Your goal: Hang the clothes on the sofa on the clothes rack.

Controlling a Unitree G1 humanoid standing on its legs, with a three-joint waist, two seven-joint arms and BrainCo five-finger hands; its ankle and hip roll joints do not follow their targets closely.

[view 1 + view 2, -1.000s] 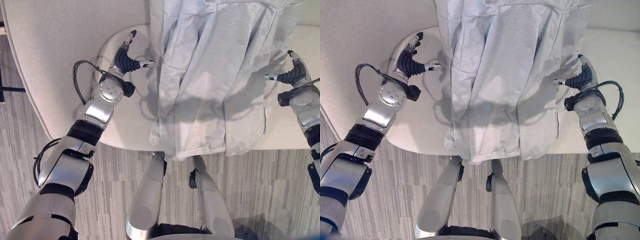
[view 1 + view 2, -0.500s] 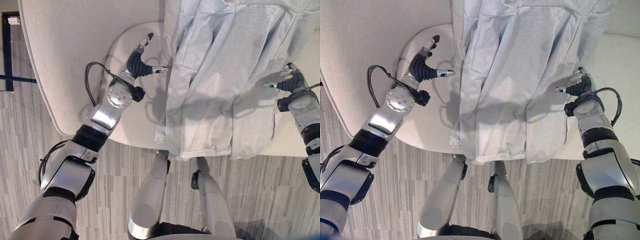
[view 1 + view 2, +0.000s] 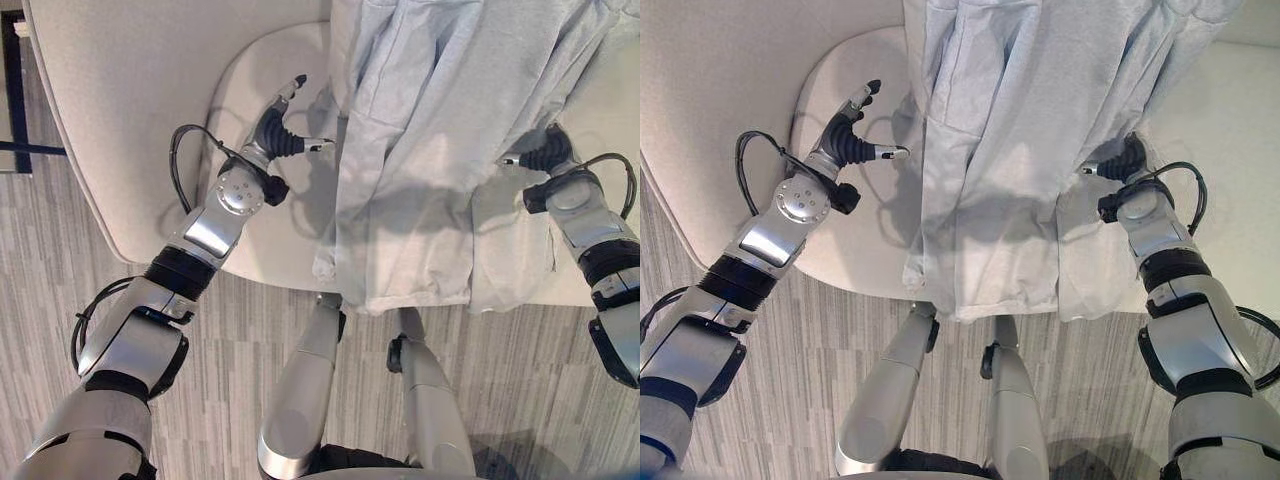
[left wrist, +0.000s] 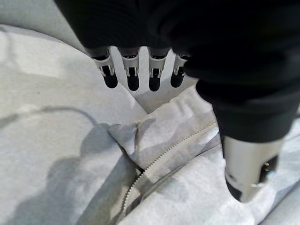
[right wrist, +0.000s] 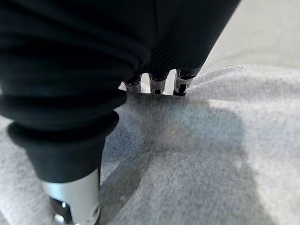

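A pale grey zip-up garment [image 3: 420, 150] lies spread over the white sofa [image 3: 130, 100], its hem hanging off the seat's front edge. My left hand [image 3: 270, 130] hovers open just left of the garment's left edge, with the thumb pointing at the cloth. In the left wrist view its straight fingers [image 4: 133, 70] stand above a fold with the zip [image 4: 154, 164], holding nothing. My right hand [image 3: 548, 158] is pushed against the garment's right side, partly under a hanging fold. The right wrist view has that hand buried in the grey cloth [image 5: 187, 164].
The rounded seat cushion [image 3: 250, 220] carries the garment's lower part. Grey striped floor [image 3: 60, 260] runs along the sofa's front and left side. A dark frame [image 3: 12, 60] stands on the floor at the far left.
My right hand has moved inward to the left and gone under the garment's right fold. The left hand has stayed by the left edge. The camera has shifted a little.
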